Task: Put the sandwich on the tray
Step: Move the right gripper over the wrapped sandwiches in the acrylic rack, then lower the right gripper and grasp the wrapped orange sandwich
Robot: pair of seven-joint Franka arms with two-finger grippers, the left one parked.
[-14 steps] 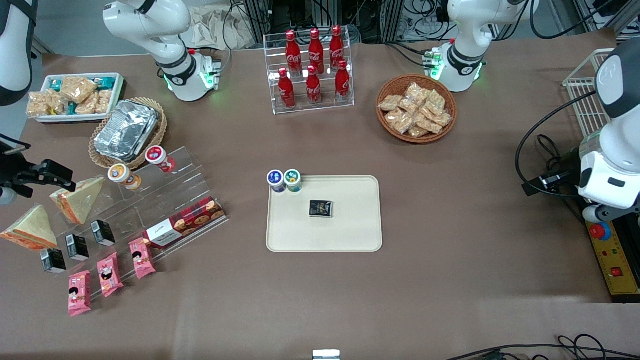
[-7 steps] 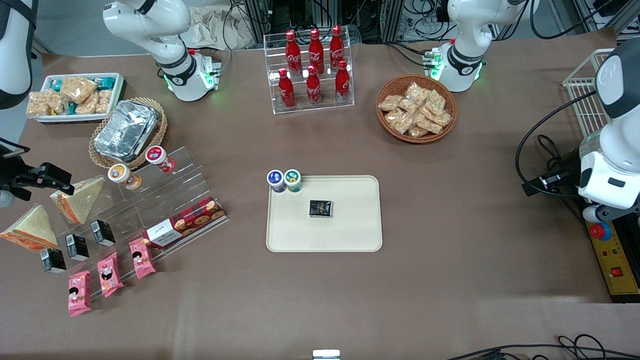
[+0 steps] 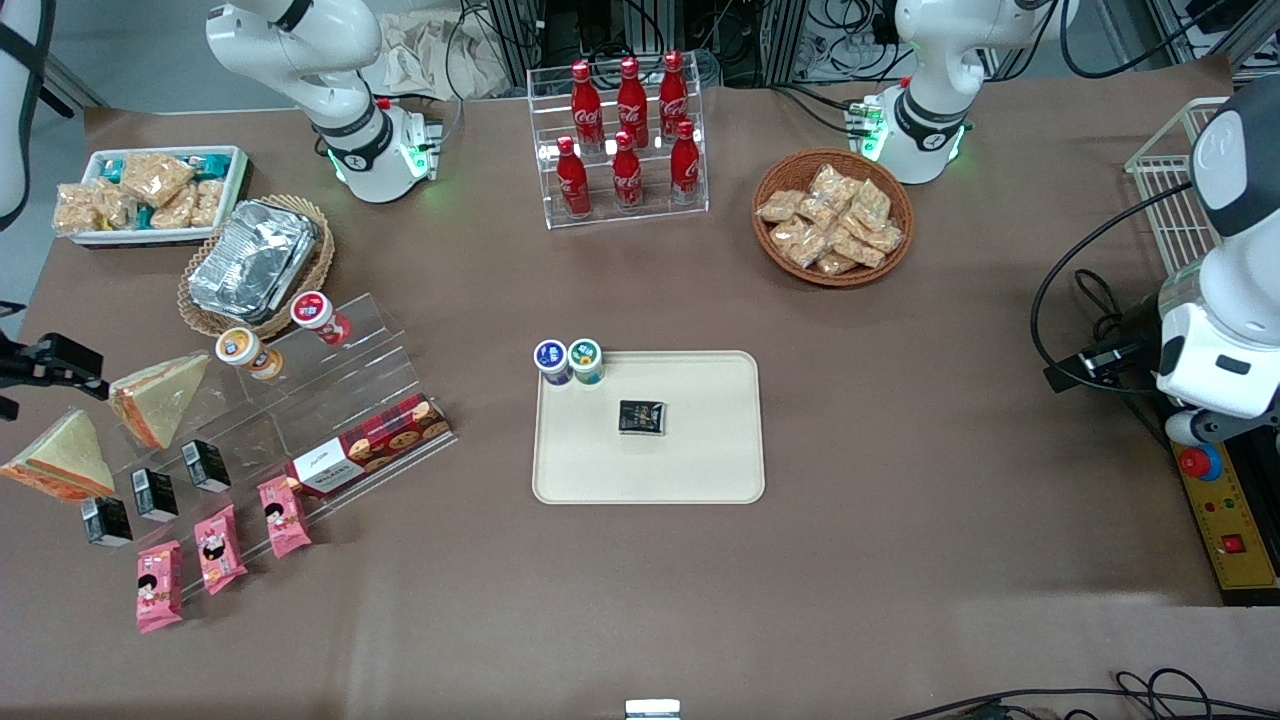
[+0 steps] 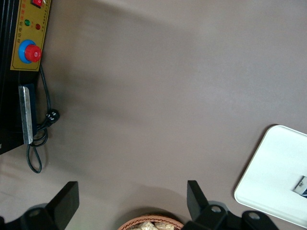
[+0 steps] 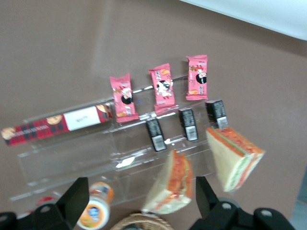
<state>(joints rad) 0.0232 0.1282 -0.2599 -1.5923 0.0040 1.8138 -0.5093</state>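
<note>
The sandwich (image 3: 160, 398) is a clear-wrapped wedge leaning on the upper step of a clear acrylic stand (image 3: 330, 400). In the right wrist view the sandwich (image 5: 173, 186) shows between the two fingers, well below them and apart from both. My gripper (image 3: 70, 365) hangs open and empty beside it, above the table edge at the working arm's end; the right wrist view shows my gripper (image 5: 140, 196) with its jaws wide. The cream tray (image 3: 700, 470) lies mid-table, and the left wrist view shows one corner of the tray (image 4: 273, 172).
A second wedge sandwich (image 3: 60, 458) rests nearer the front camera. An orange-capped bottle (image 3: 245, 352), a foil tray in a basket (image 3: 250, 260), a biscuit box (image 3: 370, 445) and pink packets (image 3: 215, 548) surround the stand. A dark packet (image 3: 641, 417) lies on the tray, with two small bottles (image 3: 568, 362) at its corner.
My gripper has drawn away from the sandwich toward the table edge at the working arm's end, still open. The sandwich stays on the stand.
</note>
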